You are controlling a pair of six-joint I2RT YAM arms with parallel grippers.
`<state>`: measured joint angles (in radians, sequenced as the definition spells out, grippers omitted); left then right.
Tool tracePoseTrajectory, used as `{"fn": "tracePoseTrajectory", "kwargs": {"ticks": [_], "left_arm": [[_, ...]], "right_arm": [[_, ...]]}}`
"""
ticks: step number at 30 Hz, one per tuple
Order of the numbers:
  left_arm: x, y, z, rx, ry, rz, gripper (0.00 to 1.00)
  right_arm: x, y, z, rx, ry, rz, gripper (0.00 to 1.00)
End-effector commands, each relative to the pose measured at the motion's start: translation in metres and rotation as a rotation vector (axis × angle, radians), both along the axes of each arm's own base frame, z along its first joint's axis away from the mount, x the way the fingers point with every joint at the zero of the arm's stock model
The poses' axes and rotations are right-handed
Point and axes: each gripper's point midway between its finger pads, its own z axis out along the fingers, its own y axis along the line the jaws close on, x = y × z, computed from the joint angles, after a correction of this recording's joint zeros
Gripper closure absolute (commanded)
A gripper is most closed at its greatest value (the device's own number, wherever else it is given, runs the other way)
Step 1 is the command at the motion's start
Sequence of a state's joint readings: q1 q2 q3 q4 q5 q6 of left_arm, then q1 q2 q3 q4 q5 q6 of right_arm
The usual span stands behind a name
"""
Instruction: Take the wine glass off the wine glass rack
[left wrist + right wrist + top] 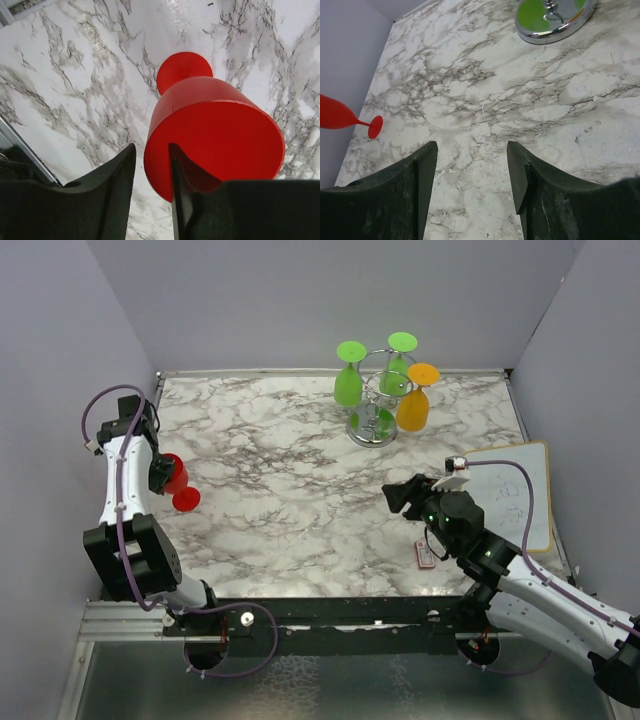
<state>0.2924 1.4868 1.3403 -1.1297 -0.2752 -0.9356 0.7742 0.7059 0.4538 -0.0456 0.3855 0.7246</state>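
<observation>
The chrome wine glass rack (373, 426) stands at the back of the marble table; its disc base shows in the right wrist view (580, 17). Two green glasses (348, 378) (400, 362) and an orange glass (415, 402) hang on it upside down. A red wine glass (176, 478) stands upright at the left, foot on the table (375, 126). My left gripper (150, 155) straddles its rim (215, 135): one finger inside the bowl, the other outside with a gap. My right gripper (472, 167) is open and empty over the table, well short of the rack.
A white board (520, 490) lies at the right edge, beside my right arm. A small pink and white object (425, 556) lies near the front edge. Grey walls enclose the table on three sides.
</observation>
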Motion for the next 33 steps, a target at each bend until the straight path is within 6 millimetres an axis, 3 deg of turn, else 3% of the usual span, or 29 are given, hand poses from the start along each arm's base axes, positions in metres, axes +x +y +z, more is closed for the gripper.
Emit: {"fn": "tracePoseTrajectory", "kwargs": {"ticks": [1, 7, 9, 12, 15, 19, 25, 28, 30, 33], "left_arm": [[0.001, 0.0, 0.012, -0.018, -0.064, 0.004, 0.59], [-0.002, 0.005, 0.038, 0.035, -0.144, 0.017, 0.3], [0.001, 0.01, 0.06, 0.075, -0.204, 0.017, 0.23], [0.004, 0.01, 0.087, 0.109, -0.277, -0.027, 0.16], [0.023, -0.003, 0.118, 0.116, -0.394, -0.224, 0.16], [0.053, -0.052, 0.155, 0.078, -0.592, -0.562, 0.17], [0.061, -0.167, 0.191, -0.106, -0.931, -1.109, 0.16], [0.048, -0.215, 0.18, -0.238, -0.997, -1.308, 0.06], [0.036, -0.24, 0.171, -0.289, -1.018, -1.407, 0.06], [0.02, -0.263, 0.153, -0.3, -1.047, -1.496, 0.05]], "right_arm": [[0.003, -0.005, 0.01, 0.02, -0.02, -0.038, 0.42], [0.002, -0.008, 0.011, 0.024, -0.023, -0.045, 0.43], [0.001, -0.008, 0.012, 0.025, -0.024, -0.045, 0.43], [0.001, -0.009, 0.013, 0.02, -0.025, -0.046, 0.43], [0.001, -0.01, 0.012, 0.01, -0.028, -0.047, 0.43], [0.002, -0.011, 0.013, -0.006, -0.033, -0.049, 0.43], [0.003, -0.015, 0.012, -0.029, -0.039, -0.061, 0.42], [0.006, -0.017, 0.011, -0.067, -0.054, -0.066, 0.4], [0.009, -0.019, 0.011, -0.116, -0.067, -0.07, 0.37], [0.016, -0.028, 0.012, -0.185, -0.078, -0.115, 0.34]]}}
